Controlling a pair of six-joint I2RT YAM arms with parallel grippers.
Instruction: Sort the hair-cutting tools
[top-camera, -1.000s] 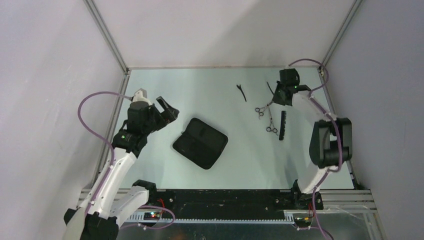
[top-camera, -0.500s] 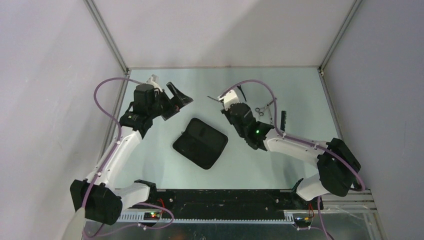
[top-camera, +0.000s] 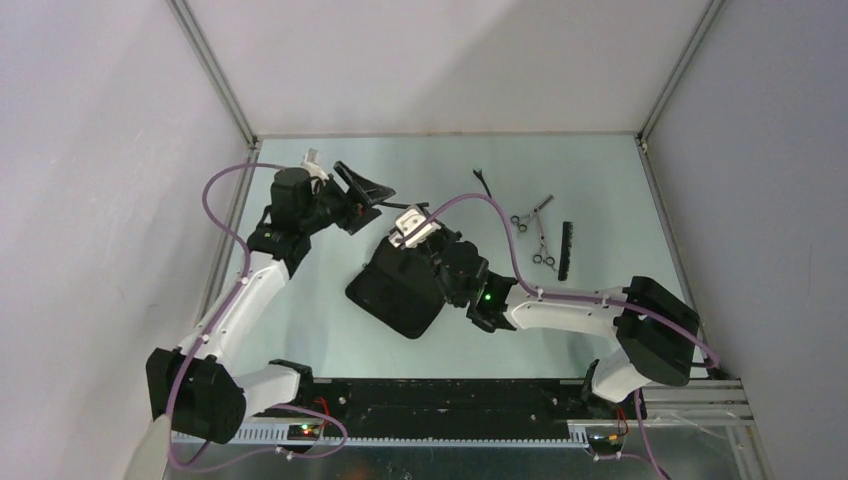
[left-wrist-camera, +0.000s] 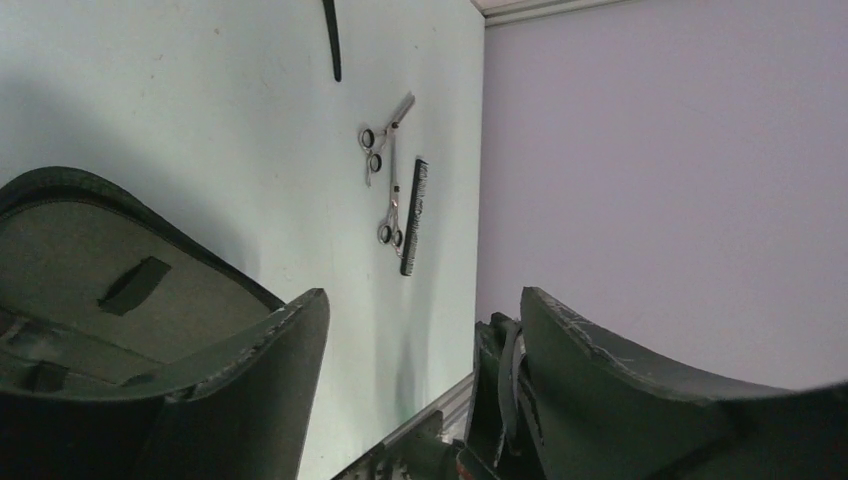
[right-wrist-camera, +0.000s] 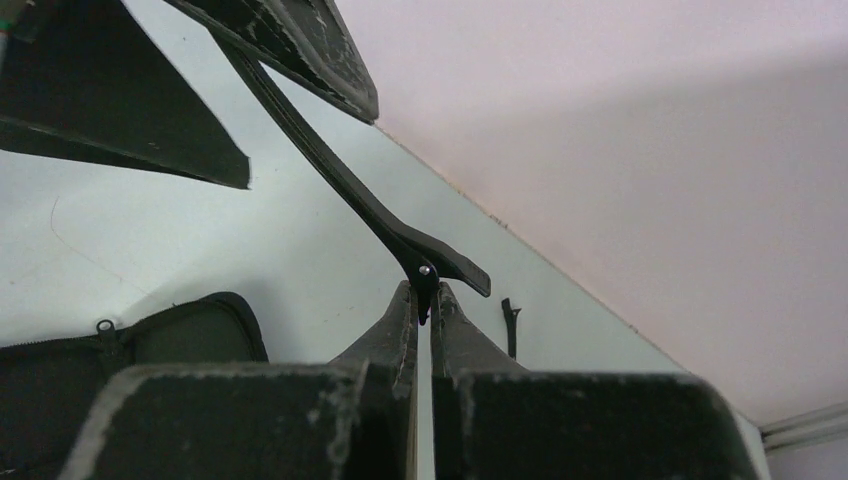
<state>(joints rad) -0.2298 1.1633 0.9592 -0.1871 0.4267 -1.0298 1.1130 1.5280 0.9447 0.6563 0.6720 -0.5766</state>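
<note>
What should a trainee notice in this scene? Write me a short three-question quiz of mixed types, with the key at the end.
1. True or false: the right gripper is shut on a thin black clip.
2. Which lies right beside the comb?
A. scissors
B. a hairbrush
C. a razor
3. Fill in: the left gripper holds nothing, and its jaws are ____.

Key: 1 true; 2 A; 3 open.
</note>
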